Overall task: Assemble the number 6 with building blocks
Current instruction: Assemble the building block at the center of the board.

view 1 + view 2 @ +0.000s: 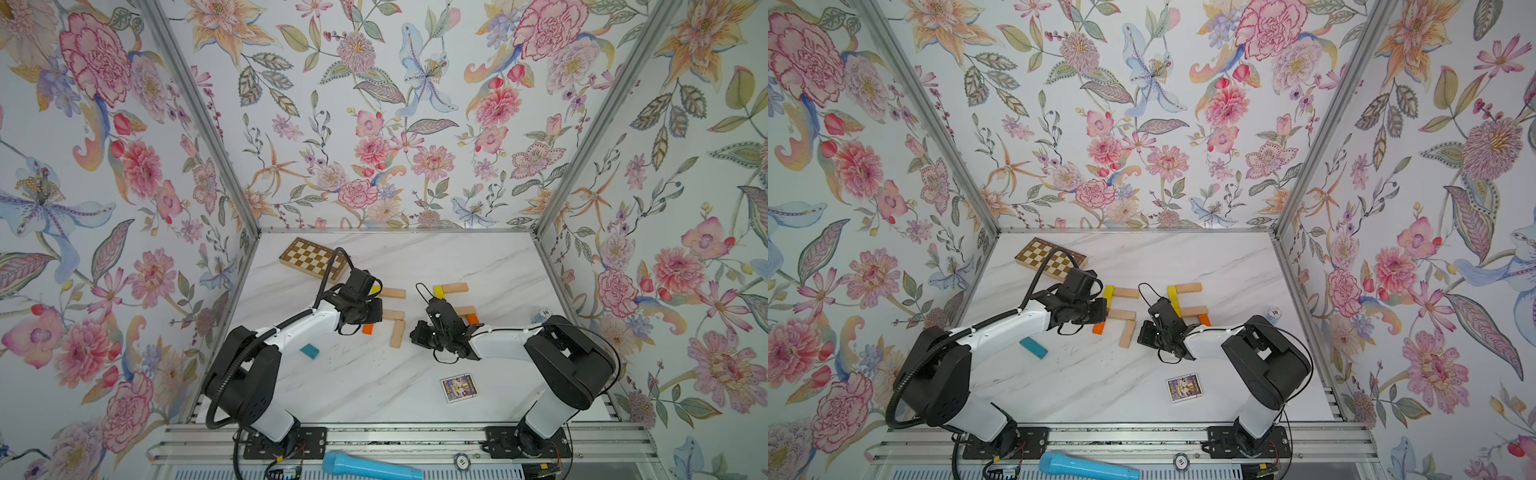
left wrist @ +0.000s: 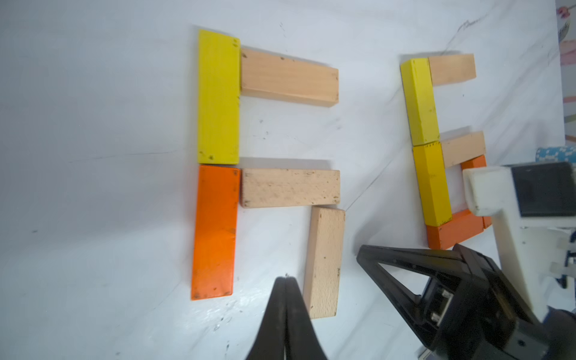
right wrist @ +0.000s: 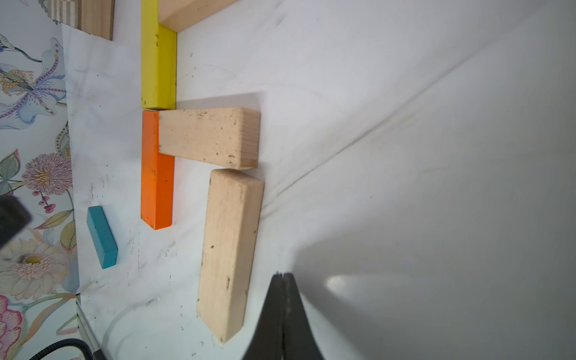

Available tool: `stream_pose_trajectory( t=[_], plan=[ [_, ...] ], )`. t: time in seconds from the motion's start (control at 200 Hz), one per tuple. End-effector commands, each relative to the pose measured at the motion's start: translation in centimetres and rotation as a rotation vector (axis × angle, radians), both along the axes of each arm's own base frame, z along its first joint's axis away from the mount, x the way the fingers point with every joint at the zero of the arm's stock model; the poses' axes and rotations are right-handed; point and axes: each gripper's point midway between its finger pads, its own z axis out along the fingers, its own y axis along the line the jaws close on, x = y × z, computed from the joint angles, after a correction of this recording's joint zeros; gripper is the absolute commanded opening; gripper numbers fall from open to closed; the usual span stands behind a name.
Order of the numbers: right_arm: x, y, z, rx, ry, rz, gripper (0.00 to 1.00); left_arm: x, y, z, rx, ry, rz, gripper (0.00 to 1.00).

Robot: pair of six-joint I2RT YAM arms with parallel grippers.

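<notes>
Two groups of building blocks lie mid-table. In the left wrist view the nearer group has a yellow block (image 2: 218, 96) and an orange block (image 2: 215, 232) end to end. Two beige blocks (image 2: 288, 76) (image 2: 290, 188) branch off them, and a third beige block (image 2: 324, 261) turns down from the middle one's end. The further group (image 2: 431, 184) of yellow, beige and orange blocks forms a closed number 6 outline. My left gripper (image 2: 286, 277) is shut and empty, between the ends of the orange and third beige blocks. My right gripper (image 3: 282, 274) (image 1: 412, 334) is shut and empty beside that beige block (image 3: 230, 249). A teal block (image 1: 309, 351) lies apart.
A chequered board (image 1: 313, 257) lies at the back left and a picture card (image 1: 457, 387) at the front right. A stack of chips (image 1: 544, 313) stands by the right arm. On the front rail rest a blue microphone-shaped object (image 1: 370, 467) and a chip (image 1: 461, 460).
</notes>
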Motion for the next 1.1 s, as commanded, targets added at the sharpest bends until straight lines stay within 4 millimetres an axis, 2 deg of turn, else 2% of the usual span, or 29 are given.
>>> stream_pose_trajectory(
  t=[0.0, 0.11, 0.31, 0.696, 1.091],
  plan=[
    [0.3, 0.1, -0.2, -0.016, 0.002, -0.010, 0.00, 0.4, 3.3, 1.3, 0.036, -0.014, 0.051, 0.13],
    [0.3, 0.6, -0.2, -0.012, 0.003, -0.006, 0.00, 0.6, 5.0, 1.4, 0.051, -0.012, 0.074, 0.19],
    [0.6, 1.5, -0.5, -0.021, 0.009, 0.011, 0.00, 0.7, 6.1, 0.3, 0.045, 0.019, 0.083, 0.27],
    [0.9, 1.8, -0.9, -0.041, 0.020, 0.018, 0.00, 0.5, 6.5, -1.7, 0.052, 0.057, 0.078, 0.28],
    [1.5, 1.8, -0.9, -0.056, 0.019, 0.021, 0.00, 0.5, 6.3, -2.8, 0.047, 0.077, 0.070, 0.28]
  ],
)
